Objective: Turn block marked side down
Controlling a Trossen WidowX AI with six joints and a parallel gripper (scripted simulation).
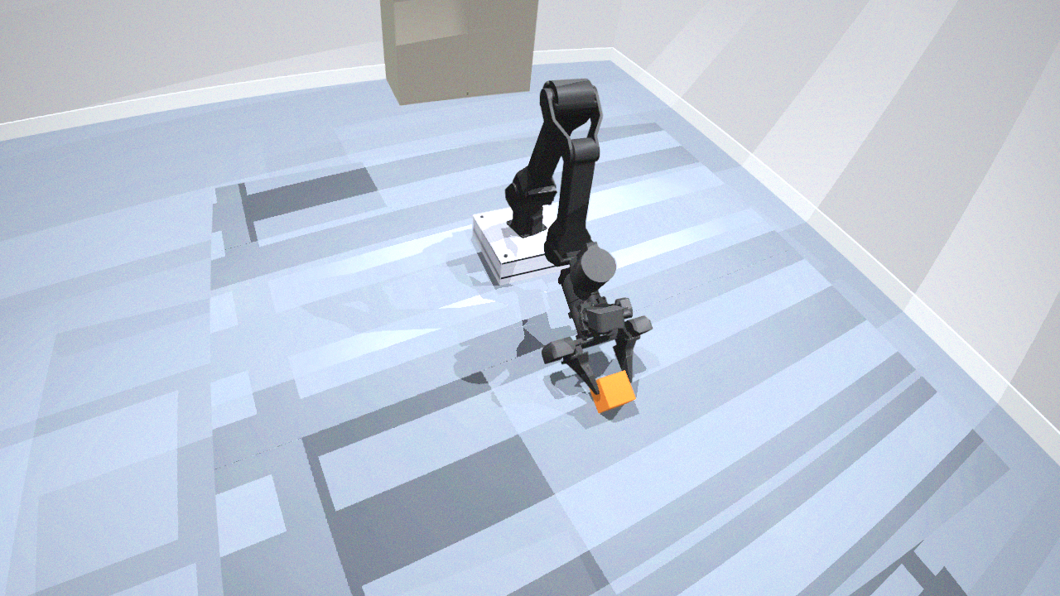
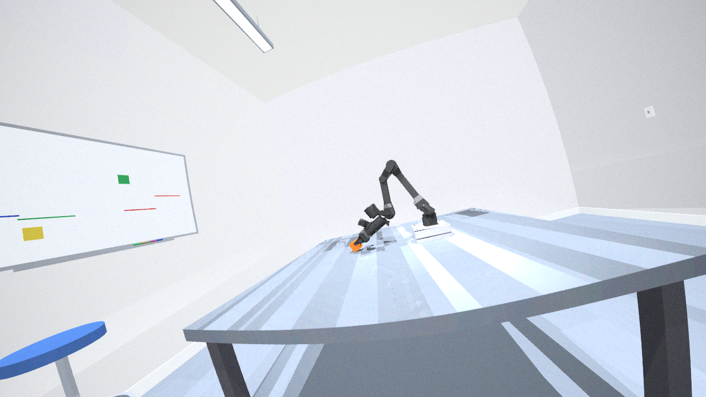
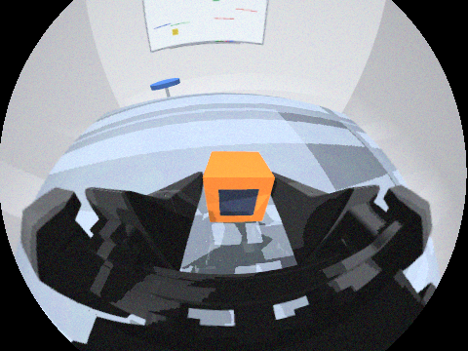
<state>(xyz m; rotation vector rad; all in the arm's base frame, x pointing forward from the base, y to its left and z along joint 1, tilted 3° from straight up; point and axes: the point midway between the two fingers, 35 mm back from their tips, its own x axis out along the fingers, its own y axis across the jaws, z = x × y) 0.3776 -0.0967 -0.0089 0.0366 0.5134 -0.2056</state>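
An orange block (image 1: 614,391) (image 2: 353,245) (image 3: 237,171) sits tilted at the table top between my fingertips. Its marked side, a dark blue square (image 3: 238,202), faces back toward the wrist camera and cannot be seen in either the top or the exterior view. My gripper (image 1: 608,378) (image 2: 359,240) (image 3: 236,175) reaches down at a slant from the arm. Its fingers are closed on the block, gripping it by its side faces. Whether the block rests on an edge, I cannot tell.
The arm's white base plate (image 1: 511,255) (image 2: 432,231) lies behind the gripper. A beige cabinet (image 1: 459,48) stands at the far table edge. A whiteboard (image 2: 89,197) and a blue stool (image 2: 49,345) are off the table to the left.
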